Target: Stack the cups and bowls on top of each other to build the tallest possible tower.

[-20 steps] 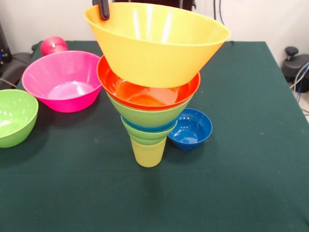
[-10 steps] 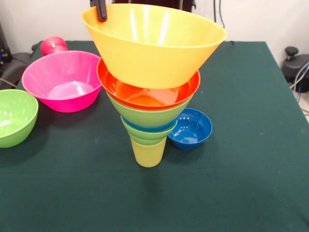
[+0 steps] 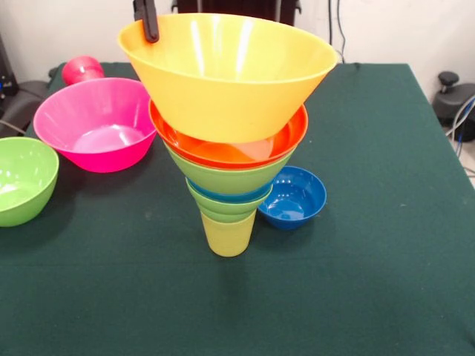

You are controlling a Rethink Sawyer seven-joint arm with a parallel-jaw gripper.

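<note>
My gripper point(image 3: 146, 21) pinches the rim of the big yellow bowl point(image 3: 226, 78): one dark finger lies over the inside of the wall at its upper left edge, and I take the other to be outside, hidden. So the jaws are clamped on that rim.

Landmark: the tower point(image 3: 228, 178). It stands on the yellow cup point(image 3: 228, 233), mouth up on the green table point(image 3: 371, 282), and widens upward through lime green bowls, a thin line of blue, and the orange-red bowl point(image 3: 223, 144). The yellow bowl sits directly above the orange-red one, tilted, the side opposite my grip lower. Whether its base touches the orange-red bowl I cannot tell.

Loose pieces: the dark blue bowl point(image 3: 295, 196) just beside the tower's base, on the picture's right. The pink bowl point(image 3: 96, 122) and a lime green bowl point(image 3: 22, 178) lie well apart to the picture's left; the red cup point(image 3: 82, 69) sits behind the pink bowl.

Step in hand, as I judge it: seating the yellow bowl. To do it well:
- centre its base over the orange-red bowl
- level it as it goes down
- lower slowly; the cup base is narrow and a sideways push could topple everything
- open only once the bowl rests by itself, then lift straight up clear of the rim.
</note>
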